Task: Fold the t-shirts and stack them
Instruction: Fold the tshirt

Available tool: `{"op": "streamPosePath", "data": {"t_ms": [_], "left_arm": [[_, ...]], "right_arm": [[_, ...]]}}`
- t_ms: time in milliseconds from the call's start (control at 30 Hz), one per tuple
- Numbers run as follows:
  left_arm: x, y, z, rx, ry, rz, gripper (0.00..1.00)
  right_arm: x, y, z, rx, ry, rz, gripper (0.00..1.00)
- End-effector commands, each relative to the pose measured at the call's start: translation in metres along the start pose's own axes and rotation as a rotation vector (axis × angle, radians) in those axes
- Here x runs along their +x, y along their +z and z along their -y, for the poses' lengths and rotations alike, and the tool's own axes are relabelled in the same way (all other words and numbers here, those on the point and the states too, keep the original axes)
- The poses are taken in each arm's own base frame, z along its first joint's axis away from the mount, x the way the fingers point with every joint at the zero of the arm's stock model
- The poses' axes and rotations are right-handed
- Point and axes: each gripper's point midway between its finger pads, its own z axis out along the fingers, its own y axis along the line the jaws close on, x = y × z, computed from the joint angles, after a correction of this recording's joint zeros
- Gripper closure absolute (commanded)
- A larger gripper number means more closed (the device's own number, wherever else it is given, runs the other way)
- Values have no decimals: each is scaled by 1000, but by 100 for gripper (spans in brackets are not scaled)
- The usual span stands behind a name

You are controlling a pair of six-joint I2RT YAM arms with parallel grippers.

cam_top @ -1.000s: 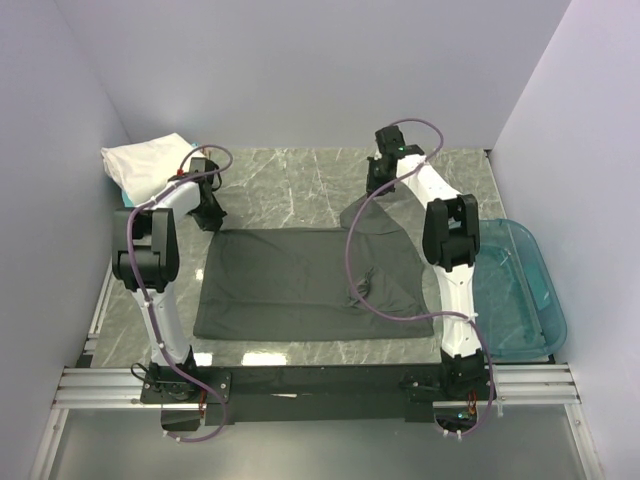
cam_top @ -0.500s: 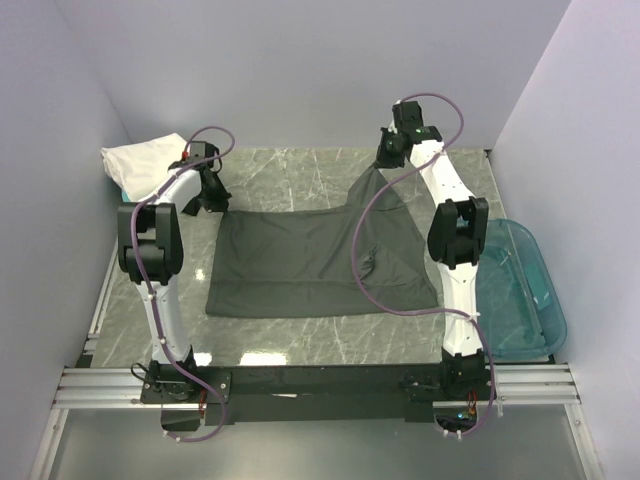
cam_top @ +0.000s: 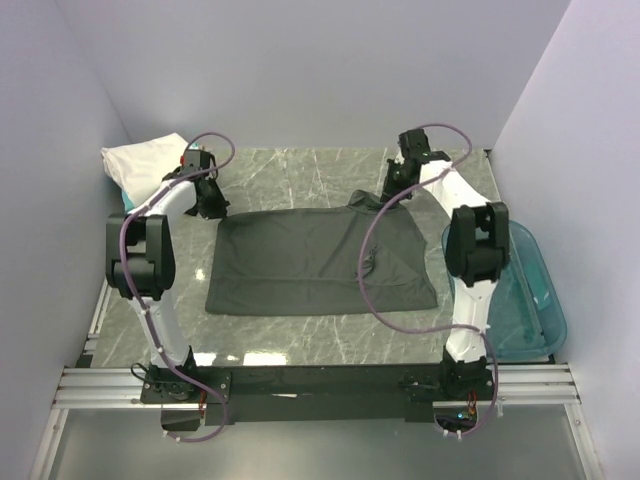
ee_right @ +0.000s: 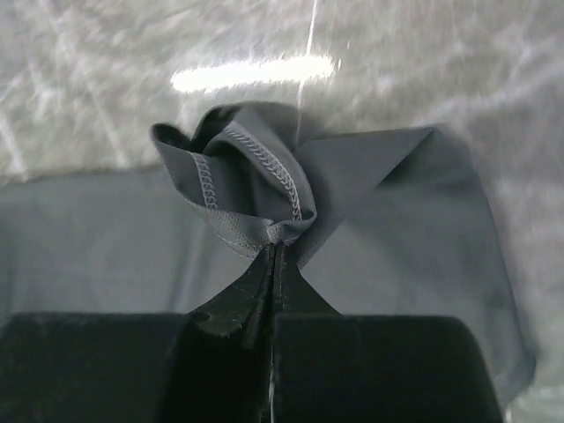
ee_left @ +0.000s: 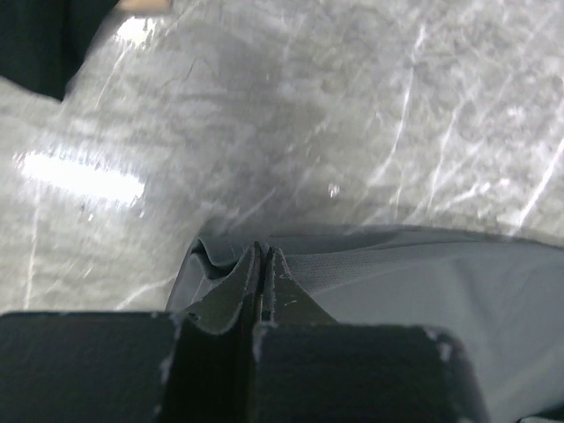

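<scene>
Where grippers [ee_left: 262, 263] [ee_right: 275, 251] pinch, shirt [cam_top: 300, 262] corners bunch

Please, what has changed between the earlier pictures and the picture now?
The left hand and the right hand, shut on the far corners of the dark grey t-shirt, dragged it away from the arm bases. The right hand lifted its corner. The white t-shirt and blue tub stayed put.
</scene>
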Motion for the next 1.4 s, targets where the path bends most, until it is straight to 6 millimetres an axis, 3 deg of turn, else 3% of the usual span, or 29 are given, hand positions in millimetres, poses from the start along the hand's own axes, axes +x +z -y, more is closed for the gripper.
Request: {"op": "streamPosePath", "data": {"t_ms": [0,333,533,867,1367], "left_arm": [[-15,-26,7,54,33,87,99],[20,-37,-16,22,62,52,99],[29,-48,-23,23,84,59,99],[41,-66,-30,37,92,84,99],[63,-81,-44,32,105,78,99]], "right_arm": [[-29,-60,-24,-81,-23,172,100],[38,-82,-9,-62,-1,125,100],[66,-99,-6,-58,6,126,100],[85,-134,0,-53,26,169,100],[129,-157,12,-53,52,171,100]]}}
